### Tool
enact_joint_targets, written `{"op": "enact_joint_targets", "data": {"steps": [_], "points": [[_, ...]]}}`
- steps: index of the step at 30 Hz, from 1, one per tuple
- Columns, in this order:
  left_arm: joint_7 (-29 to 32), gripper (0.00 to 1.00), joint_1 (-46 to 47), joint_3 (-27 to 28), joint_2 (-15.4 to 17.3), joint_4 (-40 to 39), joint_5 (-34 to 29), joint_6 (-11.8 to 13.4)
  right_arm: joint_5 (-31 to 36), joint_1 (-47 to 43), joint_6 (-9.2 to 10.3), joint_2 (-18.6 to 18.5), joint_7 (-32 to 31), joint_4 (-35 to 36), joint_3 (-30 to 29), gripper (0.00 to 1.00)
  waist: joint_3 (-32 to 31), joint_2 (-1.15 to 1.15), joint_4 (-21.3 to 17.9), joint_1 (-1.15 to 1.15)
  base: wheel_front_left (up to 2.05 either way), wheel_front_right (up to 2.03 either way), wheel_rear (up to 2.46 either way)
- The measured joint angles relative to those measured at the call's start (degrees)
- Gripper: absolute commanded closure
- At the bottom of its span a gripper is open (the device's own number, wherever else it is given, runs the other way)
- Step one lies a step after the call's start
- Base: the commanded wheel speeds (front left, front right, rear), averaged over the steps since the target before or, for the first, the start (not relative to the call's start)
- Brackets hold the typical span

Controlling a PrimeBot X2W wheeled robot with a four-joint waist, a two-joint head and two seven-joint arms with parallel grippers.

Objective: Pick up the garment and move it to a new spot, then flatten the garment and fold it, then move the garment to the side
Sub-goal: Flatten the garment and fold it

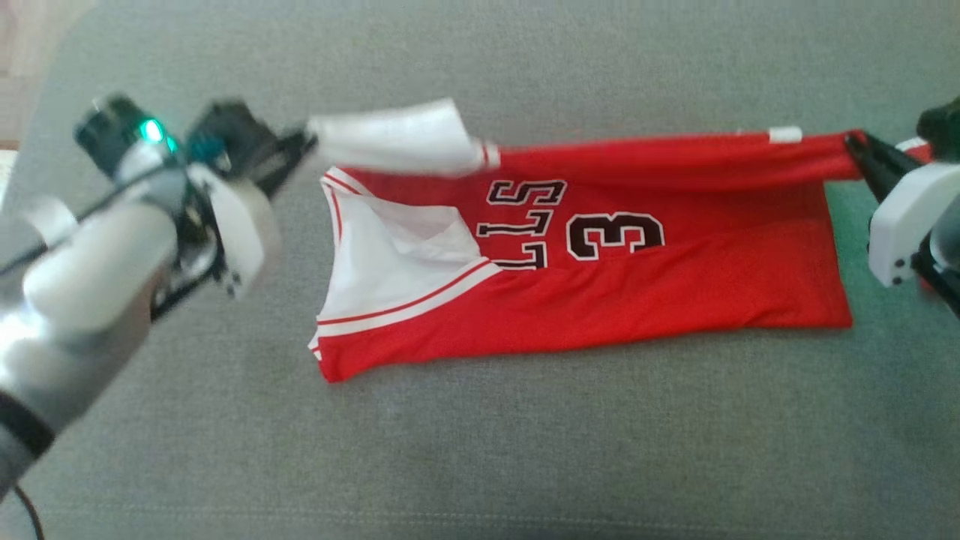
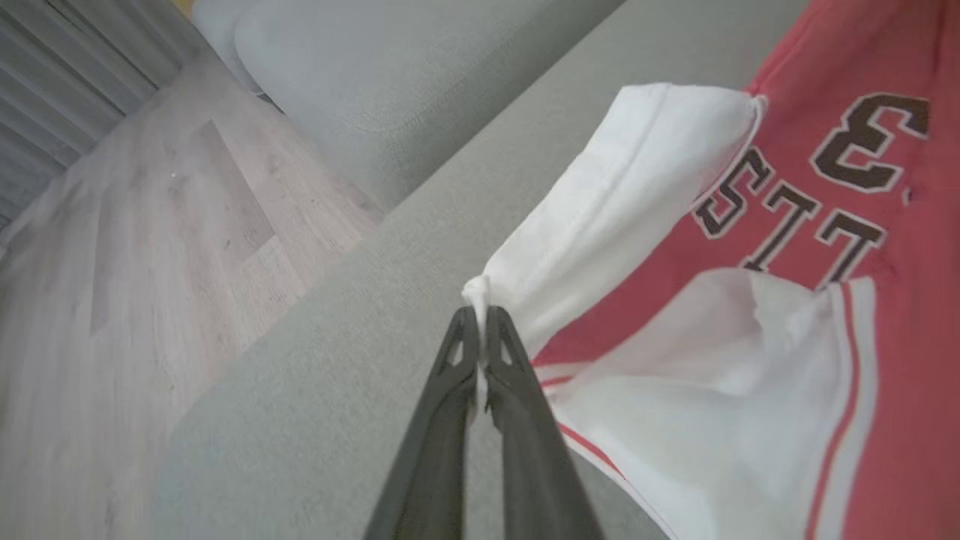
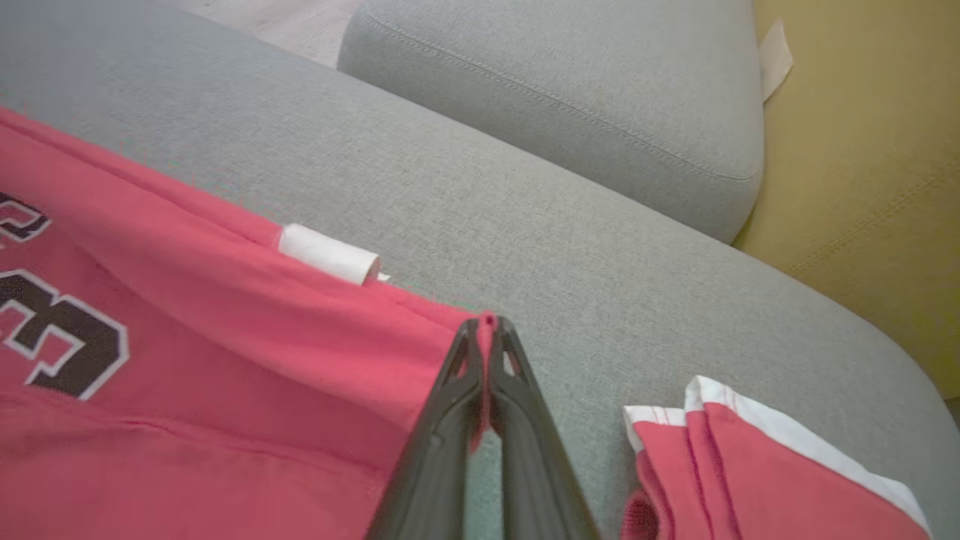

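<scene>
Garment: a red jersey (image 1: 600, 285) with white trim lies spread lengthwise on the grey sofa cushion (image 1: 480, 450), its neck end to the left and its hem to the right.
Left claw: the left gripper (image 1: 304, 139) is pinched tight on the white shoulder edge, raised off the cushion.
Right claw: the right gripper (image 1: 851, 139) is clamped on the far red hem corner, also lifted.
Done: judging by how it lies, the jersey is moved and mostly flattened (the white armhole area is a little rumpled).
In hand: likely the second fold, the far long edge held up between both claws.
Left to do: lay that edge over, finish folding, then move the jersey aside.
Writing: black, white-edged letters, "LLS" readable, the rest hidden under the folded-over near side; to their right, a large "3".
Tag: a small white label (image 1: 785, 134) on the lifted long edge, near the hem, with no readable print.
Far right: another red-and-white cloth (image 3: 750, 465) beside the right claw; no text shows.
</scene>
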State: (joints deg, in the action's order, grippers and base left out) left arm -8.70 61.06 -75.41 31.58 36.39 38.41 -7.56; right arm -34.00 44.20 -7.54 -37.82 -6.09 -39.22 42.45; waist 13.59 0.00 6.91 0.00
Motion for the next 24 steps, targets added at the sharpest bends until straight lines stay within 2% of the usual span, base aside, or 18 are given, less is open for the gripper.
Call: {"op": "enact_joint_targets", "data": {"steps": [6,15,24], "points": [[8.3,1.00,-6.8,-0.3,4.2,-10.1,5.5,0.0,-5.0,-2.8,0.00,-2.7,-4.0,4.1,2.4,1.00,-2.6,0.00,0.7,0.00,0.00,0.00,0.00],[17.2,1.00,-13.4,-0.5,10.0,-23.2,7.6,0.0,-10.0,-6.5,0.00,-7.2,-10.5,11.3,6.4,1.00,-3.3,0.00,0.2,0.00,0.00,0.00,0.00],[20.0,1.00,-16.2,-0.5,11.4,-26.0,9.1,0.0,-13.7,-9.3,0.00,-9.0,-15.6,15.6,8.4,1.00,-3.4,0.00,-0.5,0.00,0.00,0.00,0.00]]}}
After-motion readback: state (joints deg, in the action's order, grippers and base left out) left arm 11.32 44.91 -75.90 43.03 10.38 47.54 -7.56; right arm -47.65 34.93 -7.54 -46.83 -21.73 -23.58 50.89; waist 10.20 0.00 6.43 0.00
